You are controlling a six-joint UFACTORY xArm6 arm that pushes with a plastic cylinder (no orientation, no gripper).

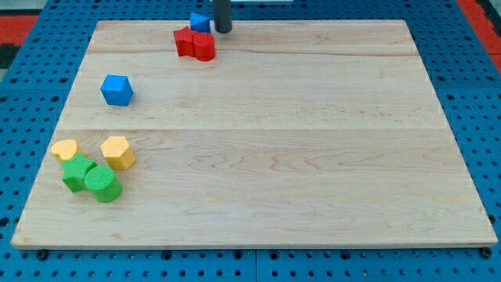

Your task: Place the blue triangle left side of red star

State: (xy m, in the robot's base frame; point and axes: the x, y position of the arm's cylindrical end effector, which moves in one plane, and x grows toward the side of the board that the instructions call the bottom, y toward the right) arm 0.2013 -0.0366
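Note:
The blue triangle (199,21) sits at the view's top edge of the wooden board, just above the red blocks. The red star (185,41) lies right below it, touching a red cylinder (203,46) on its right. My tip (224,30) stands just to the right of the blue triangle, close to or touching it, and above the red cylinder. The rod rises out of the view's top.
A blue cube (117,90) lies at the left. At the lower left cluster a yellow heart-like block (66,149), a yellow hexagon (117,152), a green star (77,171) and a green cylinder (102,182). The wooden board (313,157) lies on blue pegboard.

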